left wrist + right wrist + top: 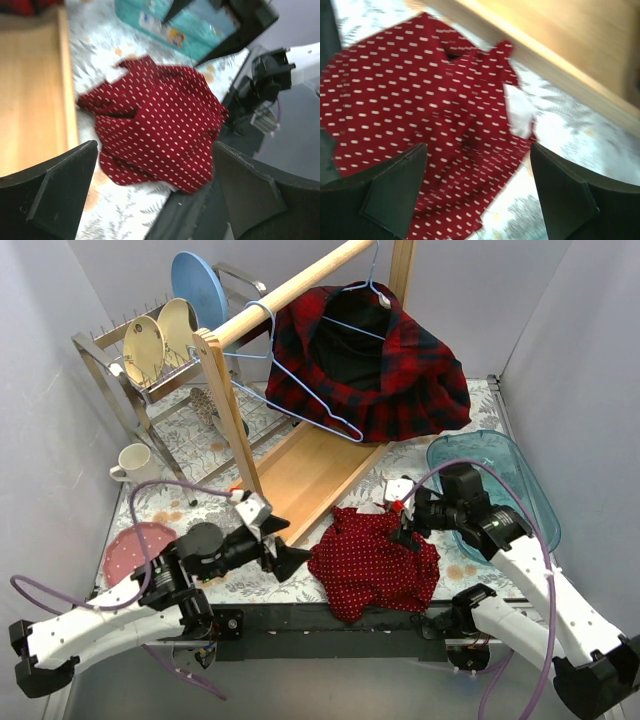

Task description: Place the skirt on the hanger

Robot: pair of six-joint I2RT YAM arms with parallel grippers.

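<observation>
Skirt (375, 565), red with white dots, is seen crumpled on the desk (425, 455) by its near edge, just beside the wooden base (310, 470) of the rack. The left tool (285, 543) is held wide, near the skirt's left side and apart from it. The right tool (405, 527) is spread wide over the skirt's upper right edge; contact cannot be told. An empty blue hanger (300, 390) is hung on the rail (290, 290).
</observation>
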